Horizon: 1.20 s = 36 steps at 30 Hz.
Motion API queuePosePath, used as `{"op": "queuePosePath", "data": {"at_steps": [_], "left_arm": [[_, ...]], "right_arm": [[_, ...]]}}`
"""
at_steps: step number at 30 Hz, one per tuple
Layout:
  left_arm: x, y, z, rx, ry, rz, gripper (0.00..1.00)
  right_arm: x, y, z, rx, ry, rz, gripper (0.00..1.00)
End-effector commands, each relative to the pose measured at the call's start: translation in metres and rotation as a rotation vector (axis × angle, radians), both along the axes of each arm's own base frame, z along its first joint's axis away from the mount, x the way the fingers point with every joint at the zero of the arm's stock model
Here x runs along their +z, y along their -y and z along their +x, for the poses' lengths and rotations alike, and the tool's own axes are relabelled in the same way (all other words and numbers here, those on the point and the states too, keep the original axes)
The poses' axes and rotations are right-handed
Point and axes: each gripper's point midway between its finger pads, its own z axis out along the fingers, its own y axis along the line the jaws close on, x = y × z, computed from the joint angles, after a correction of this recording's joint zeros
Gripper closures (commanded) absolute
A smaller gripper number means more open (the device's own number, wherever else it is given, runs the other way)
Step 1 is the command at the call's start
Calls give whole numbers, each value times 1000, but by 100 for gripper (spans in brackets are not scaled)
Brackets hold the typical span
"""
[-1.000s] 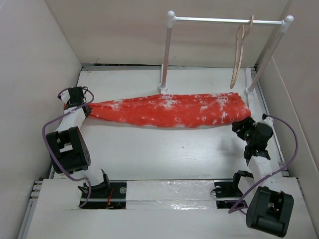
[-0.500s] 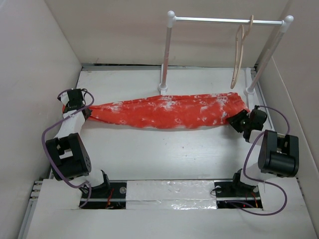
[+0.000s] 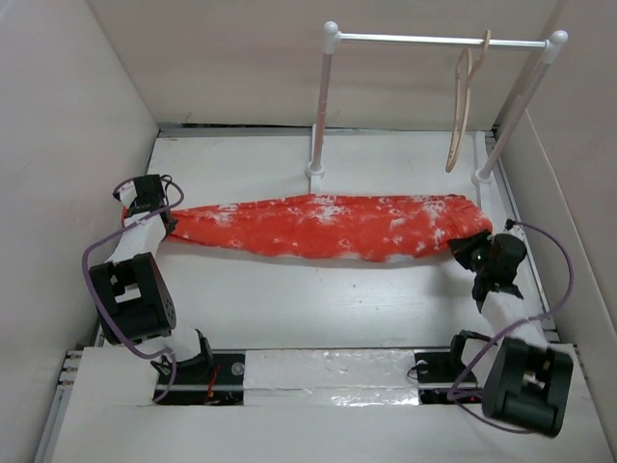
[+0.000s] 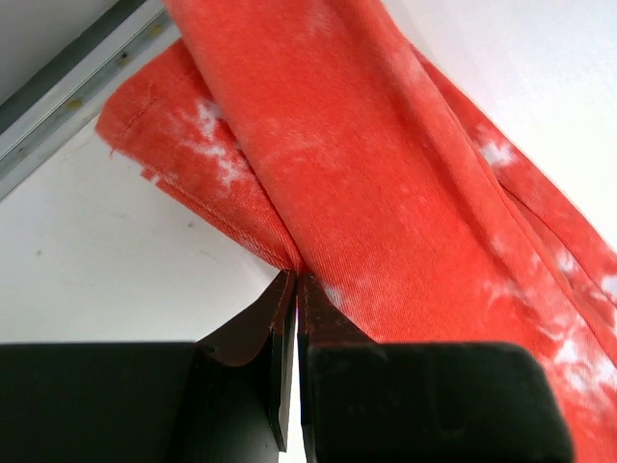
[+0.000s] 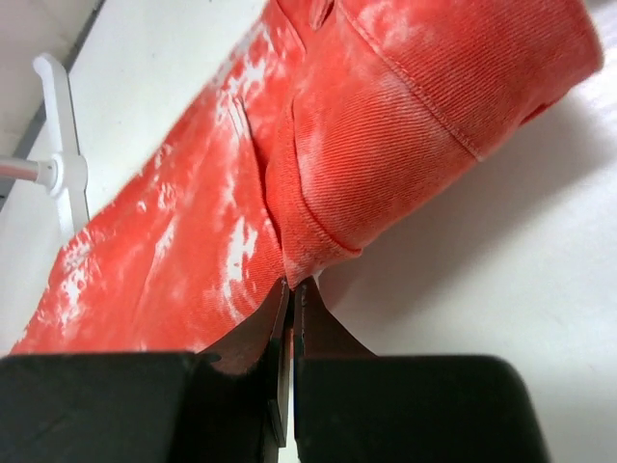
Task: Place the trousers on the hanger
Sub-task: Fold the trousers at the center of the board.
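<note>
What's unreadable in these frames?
1. Left wrist view: how many layers of the red-orange, white-mottled cloth trousers the left hand pinches; folds hide it.
2. Right wrist view: how deep the right hand bites; the waistband fold covers the tips.
3. Top view: the thin pale wooden hanger hangs edge-on, so its lower bar is unreadable; it lies outside both wrist views.

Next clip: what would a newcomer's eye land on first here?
The red-orange trousers stretch in a long band across the white table. The left gripper is shut on their left end and the right gripper on their right end. At the back right, the pale hanger hangs bare from the white rail.
</note>
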Motion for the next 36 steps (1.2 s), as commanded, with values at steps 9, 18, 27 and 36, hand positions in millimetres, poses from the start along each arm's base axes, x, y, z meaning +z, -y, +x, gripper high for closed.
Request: {"op": "queuePosePath", "data": {"at_steps": [9,18,27,36], "left_arm": [[40,11,-59,-20,58,53,100],[45,14,-59,-11,70,27,45],[28,60,-30,-142,185,-158,49],[31,169,-11,-387,356,-373,56]], "right_arm": [[73,25,-91,-167,130,-200,100],[58,30,-74,-70,-4,-230,10],[44,49,-84,-246,4,-208,0],[-14,54,-78,-310,-143,-63,8]]}}
